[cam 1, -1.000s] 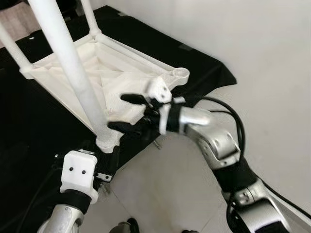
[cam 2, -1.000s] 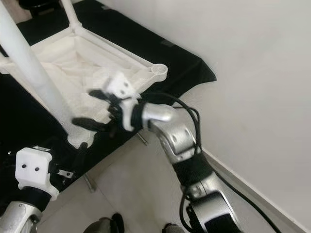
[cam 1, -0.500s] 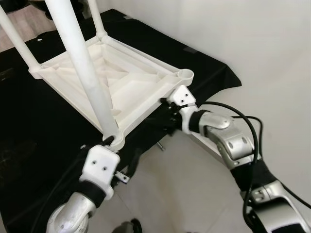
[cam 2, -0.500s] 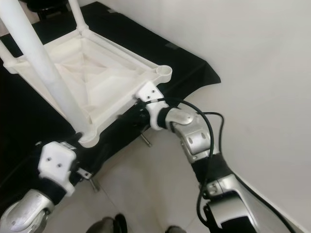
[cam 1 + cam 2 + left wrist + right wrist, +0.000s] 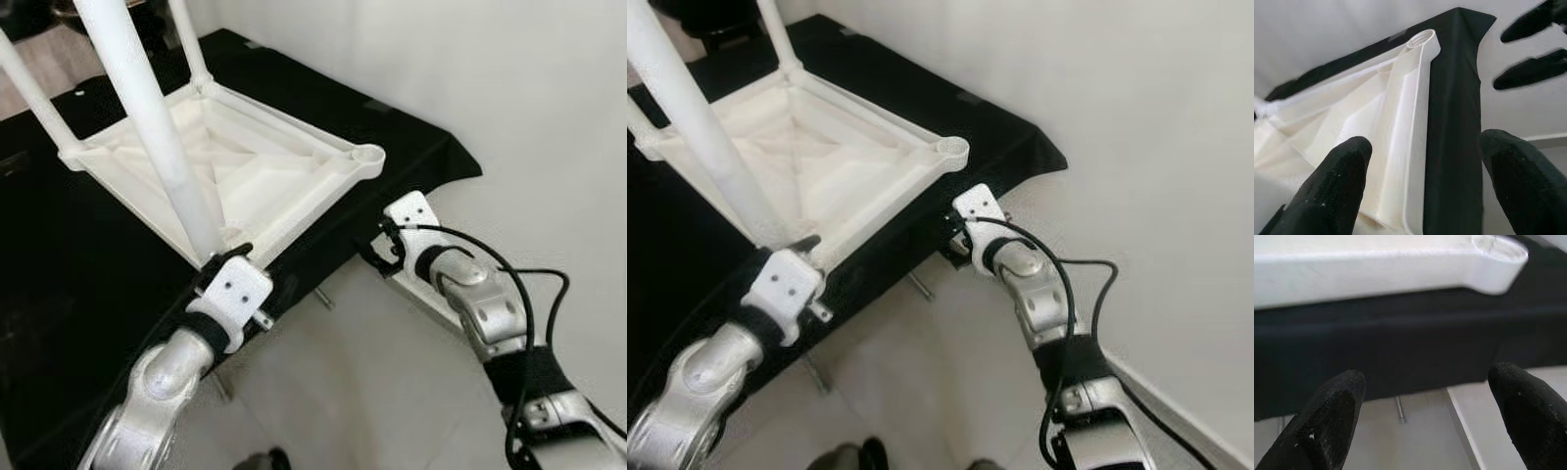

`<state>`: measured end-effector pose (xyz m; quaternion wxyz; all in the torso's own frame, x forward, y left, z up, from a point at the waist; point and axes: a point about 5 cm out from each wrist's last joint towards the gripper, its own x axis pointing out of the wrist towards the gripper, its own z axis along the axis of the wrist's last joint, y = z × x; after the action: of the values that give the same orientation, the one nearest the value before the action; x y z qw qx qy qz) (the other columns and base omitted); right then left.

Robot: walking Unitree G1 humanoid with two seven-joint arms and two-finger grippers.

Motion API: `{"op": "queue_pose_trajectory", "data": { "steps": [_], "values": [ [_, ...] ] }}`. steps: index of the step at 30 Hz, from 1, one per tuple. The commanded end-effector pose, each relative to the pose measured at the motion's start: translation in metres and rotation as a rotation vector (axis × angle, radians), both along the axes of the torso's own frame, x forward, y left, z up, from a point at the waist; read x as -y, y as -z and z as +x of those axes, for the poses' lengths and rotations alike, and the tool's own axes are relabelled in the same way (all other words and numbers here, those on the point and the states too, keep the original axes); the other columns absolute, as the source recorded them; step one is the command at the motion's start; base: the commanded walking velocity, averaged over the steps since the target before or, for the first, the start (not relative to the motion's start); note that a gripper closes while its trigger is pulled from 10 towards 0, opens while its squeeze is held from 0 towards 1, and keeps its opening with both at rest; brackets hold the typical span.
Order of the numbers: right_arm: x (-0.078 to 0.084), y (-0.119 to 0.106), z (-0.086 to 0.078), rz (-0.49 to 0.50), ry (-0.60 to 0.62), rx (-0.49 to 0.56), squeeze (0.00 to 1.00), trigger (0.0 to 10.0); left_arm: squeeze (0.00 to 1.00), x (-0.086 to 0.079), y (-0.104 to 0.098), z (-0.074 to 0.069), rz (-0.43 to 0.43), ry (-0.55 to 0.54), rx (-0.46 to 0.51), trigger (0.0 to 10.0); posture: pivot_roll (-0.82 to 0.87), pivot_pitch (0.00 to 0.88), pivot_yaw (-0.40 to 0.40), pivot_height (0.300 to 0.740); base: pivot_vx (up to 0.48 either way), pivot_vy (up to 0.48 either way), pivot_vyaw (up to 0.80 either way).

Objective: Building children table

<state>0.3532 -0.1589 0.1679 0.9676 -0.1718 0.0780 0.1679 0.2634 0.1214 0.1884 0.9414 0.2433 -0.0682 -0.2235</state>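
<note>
A white children's table (image 5: pixel 245 162) lies upside down on a black cloth (image 5: pixel 59 255). Three white legs stand up from it, the nearest leg (image 5: pixel 157 137) thick in the foreground. The corner socket (image 5: pixel 369 154) toward the wall holds no leg. My left gripper (image 5: pixel 227 262) is at the near corner by the base of that leg. In the left wrist view its fingers (image 5: pixel 1344 171) stand open astride the tabletop's rim (image 5: pixel 1418 112). My right gripper (image 5: pixel 375 257) is open, low beside the cloth's hanging edge, below the empty socket (image 5: pixel 1498 254).
A white wall (image 5: pixel 509 88) rises at the right with a baseboard (image 5: pixel 431 299) along pale floor tiles (image 5: pixel 362 392). A thin metal support leg (image 5: pixel 323 297) shows under the cloth. Black cables (image 5: pixel 534 294) loop off my right arm.
My right gripper has pulled back from the tabletop's underside and dropped beside the cloth edge. My left gripper has moved to the near corner at the leg's base. The camera shifted.
</note>
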Motion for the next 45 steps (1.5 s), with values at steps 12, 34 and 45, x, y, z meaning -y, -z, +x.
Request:
{"op": "queue_pose_trajectory", "data": {
  "steps": [12, 34, 45],
  "values": [
    [-0.007, -0.001, -0.007, 0.068, 0.008, 0.031, 0.00, 10.0, 0.00, -0.031, 0.007, 0.047, 0.366, -0.186, 0.054, 10.0, -0.09, 0.152, 0.088, 0.740, 0.000, 0.000, 0.00],
    [-0.030, -0.007, -0.014, 0.125, -0.175, 0.028, 0.00, 10.0, 0.00, -0.123, 0.020, -0.007, 0.584, -0.559, -0.163, 10.0, -0.04, 0.174, 0.084, 0.740, 0.000, 0.000, 0.00],
    [-0.054, -0.011, -0.024, 0.167, -0.358, 0.023, 0.00, 10.0, 0.00, -0.163, 0.027, -0.050, 0.618, -0.766, -0.286, 10.0, -0.02, 0.173, 0.075, 0.740, 0.000, 0.000, 0.00]
  ]
}}
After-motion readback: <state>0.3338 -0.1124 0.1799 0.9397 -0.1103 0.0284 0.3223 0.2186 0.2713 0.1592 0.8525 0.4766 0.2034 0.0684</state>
